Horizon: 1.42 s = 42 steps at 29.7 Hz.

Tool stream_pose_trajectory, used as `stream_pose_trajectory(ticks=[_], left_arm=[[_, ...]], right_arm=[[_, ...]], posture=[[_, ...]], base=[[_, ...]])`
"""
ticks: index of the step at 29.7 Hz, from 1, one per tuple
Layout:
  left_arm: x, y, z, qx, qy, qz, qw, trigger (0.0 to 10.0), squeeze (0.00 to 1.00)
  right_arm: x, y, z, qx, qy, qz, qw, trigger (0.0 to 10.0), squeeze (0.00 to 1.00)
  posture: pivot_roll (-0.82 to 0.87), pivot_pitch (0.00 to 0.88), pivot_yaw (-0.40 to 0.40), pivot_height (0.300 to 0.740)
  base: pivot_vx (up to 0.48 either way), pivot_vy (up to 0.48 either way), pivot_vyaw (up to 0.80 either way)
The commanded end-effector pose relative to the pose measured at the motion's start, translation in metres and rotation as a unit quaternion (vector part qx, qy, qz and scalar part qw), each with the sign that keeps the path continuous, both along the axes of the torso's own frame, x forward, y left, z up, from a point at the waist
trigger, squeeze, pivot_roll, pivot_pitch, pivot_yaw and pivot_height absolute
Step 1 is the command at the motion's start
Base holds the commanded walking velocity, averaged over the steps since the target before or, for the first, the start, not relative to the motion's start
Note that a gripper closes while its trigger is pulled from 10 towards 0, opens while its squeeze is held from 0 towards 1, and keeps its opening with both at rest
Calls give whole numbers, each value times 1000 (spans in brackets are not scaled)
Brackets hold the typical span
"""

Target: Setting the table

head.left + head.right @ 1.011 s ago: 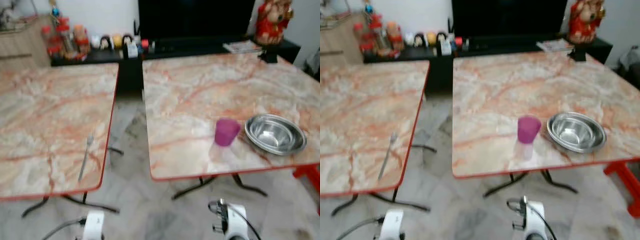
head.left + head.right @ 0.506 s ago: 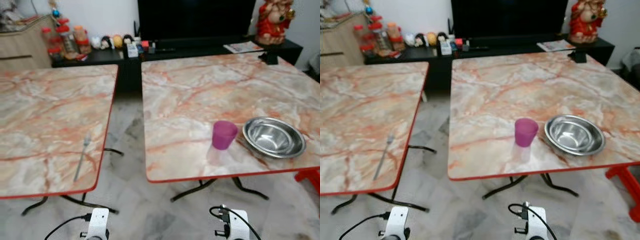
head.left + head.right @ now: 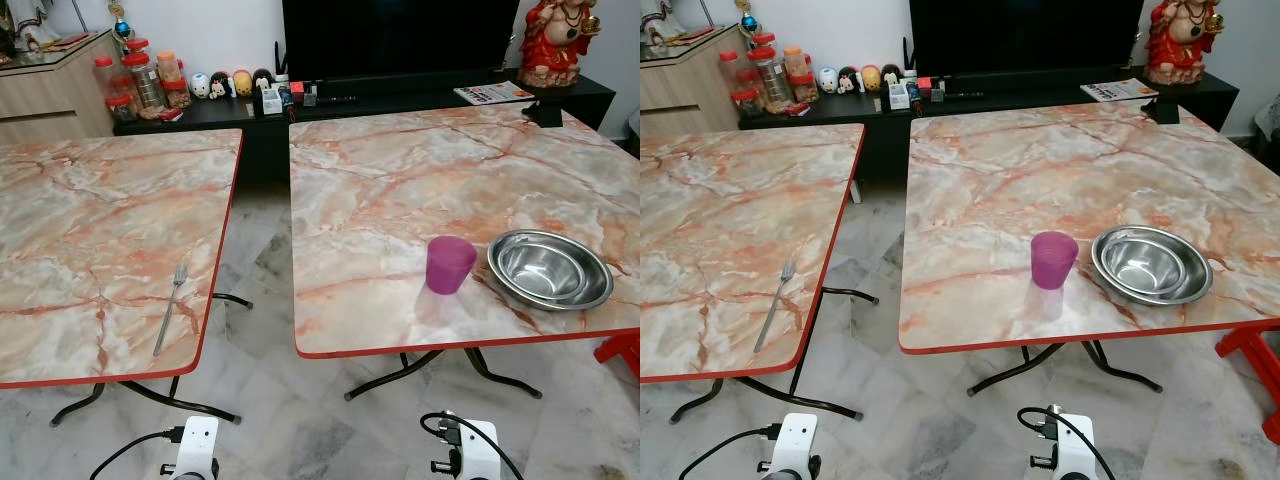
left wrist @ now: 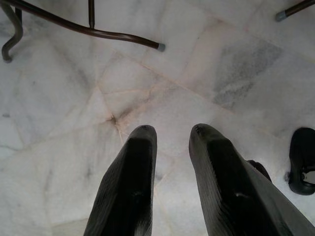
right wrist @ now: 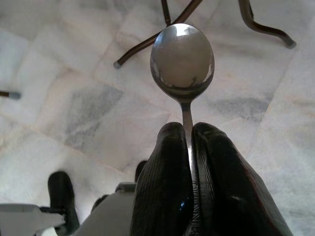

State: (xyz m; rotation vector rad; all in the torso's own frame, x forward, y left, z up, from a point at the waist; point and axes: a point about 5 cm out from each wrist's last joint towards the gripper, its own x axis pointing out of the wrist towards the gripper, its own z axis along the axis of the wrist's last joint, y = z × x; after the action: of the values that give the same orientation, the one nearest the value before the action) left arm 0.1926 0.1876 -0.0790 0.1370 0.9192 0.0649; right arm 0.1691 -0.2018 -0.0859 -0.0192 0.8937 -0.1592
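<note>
Two marble-patterned tables with red edges stand side by side. On the right table (image 3: 400, 200) a purple cup (image 3: 449, 264) stands beside a steel bowl (image 3: 549, 269) near the front edge. A fork (image 3: 170, 309) lies near the front right corner of the left table (image 3: 90, 230). My right gripper (image 5: 189, 133) hangs low over the floor, shut on the handle of a metal spoon (image 5: 182, 62) whose bowl sticks out past the fingertips. My left gripper (image 4: 170, 132) also hangs over the floor, open and holding nothing. Both wrists show at the bottom of the eye views.
A gap of marble floor (image 3: 260, 300) runs between the tables. Behind them a black TV cabinet (image 3: 380, 95) carries jars, small figures and a red statue (image 3: 560, 40). A red stool (image 3: 1250, 355) stands at the far right. Dark metal table legs (image 3: 440, 365) spread under the tables.
The whole picture has shifted slightly and sharpened, so the camera moved and settled. Cup, bowl and fork keep their places on the tables.
</note>
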Motion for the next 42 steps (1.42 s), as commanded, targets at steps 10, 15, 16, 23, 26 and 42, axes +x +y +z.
stream_pose_trajectory(ticks=[10, 15, 16, 23, 26, 42], left_arm=[[-3, 5, -1, 14, 11, -2, 1000, 10000, 0], [-4, 5, -1, 14, 12, -1, 1000, 10000, 0], [-3, 5, -1, 14, 12, -1, 1000, 10000, 0], [-2, 5, -1, 15, 11, -1, 1000, 10000, 0], [-2, 5, -1, 16, 10, -1, 1000, 10000, 0], [-1, 4, 0, 13, 8, -1, 1000, 10000, 0]], right_arm=[[2, 3, 1, 8, -5, -11, 1000, 10000, 0], [2, 3, 0, 4, 0, -4, 1000, 10000, 0], [2, 4, 0, 3, 0, -3, 1000, 10000, 0], [2, 3, 0, 9, -6, -17, 1000, 10000, 0], [2, 3, 0, 14, -6, -22, 1000, 10000, 0], [4, 1, 2, 11, -11, -23, 1000, 10000, 0]], posture=[[-40, 0, 40, 740], [-41, 0, 41, 740], [-41, 0, 41, 740], [-42, 0, 43, 740], [-43, 0, 43, 740], [-45, 0, 41, 740]], base=[[0, -199, 50], [0, -276, 0], [0, -285, 0], [0, -314, 0], [0, -315, 0], [0, -317, 0]])
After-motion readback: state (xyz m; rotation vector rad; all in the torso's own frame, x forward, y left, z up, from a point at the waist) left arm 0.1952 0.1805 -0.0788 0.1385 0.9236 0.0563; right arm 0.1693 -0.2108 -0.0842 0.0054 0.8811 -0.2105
